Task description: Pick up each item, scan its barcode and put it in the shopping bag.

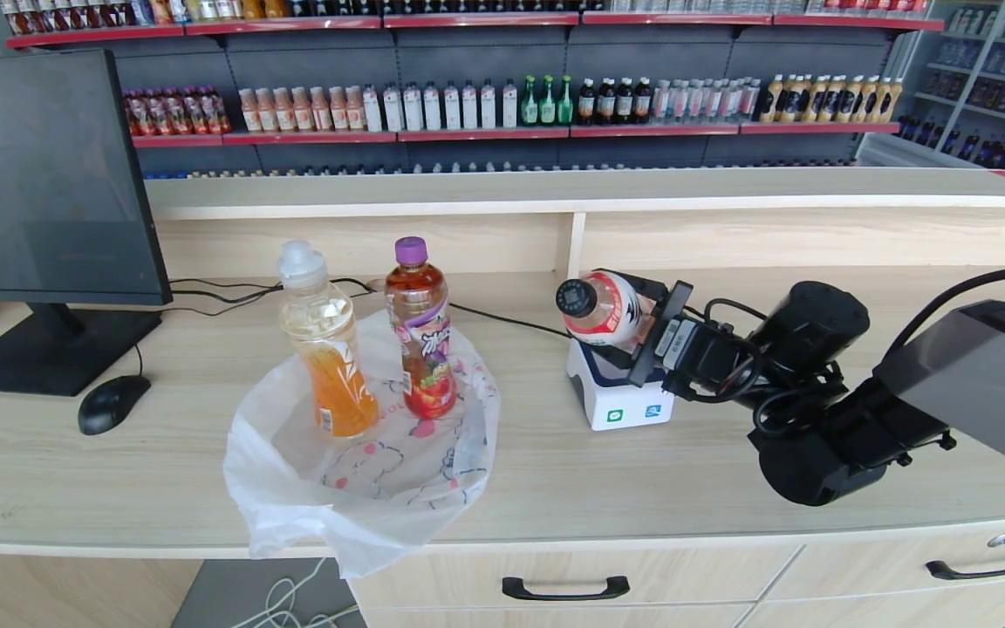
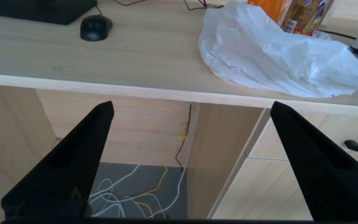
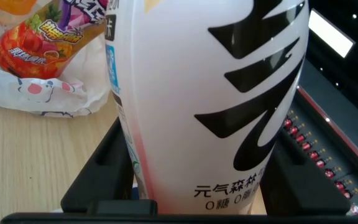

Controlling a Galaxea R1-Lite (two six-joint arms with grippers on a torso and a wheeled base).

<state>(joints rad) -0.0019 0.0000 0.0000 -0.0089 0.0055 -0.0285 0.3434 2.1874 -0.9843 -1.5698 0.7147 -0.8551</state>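
Note:
My right gripper (image 1: 642, 324) is shut on a white bottle with black markings and a dark cap (image 1: 600, 307). It holds the bottle on its side just above the white barcode scanner (image 1: 618, 392). In the right wrist view the white bottle (image 3: 216, 106) sits between the dark fingers (image 3: 98, 174). A white plastic shopping bag (image 1: 363, 453) lies on the counter with an orange juice bottle (image 1: 324, 344) and a red drink bottle with a purple cap (image 1: 420, 331) standing upright in it. My left gripper (image 2: 188, 162) hangs open below the counter edge, in front of the bag (image 2: 278, 46).
A monitor (image 1: 44, 183) stands at the far left with a black mouse (image 1: 110, 403) beside it and cables running behind. A raised counter ledge (image 1: 607, 196) backs the worktop. Drawers with black handles (image 1: 565, 589) lie below. Bare counter (image 1: 659, 480) stretches between bag and scanner.

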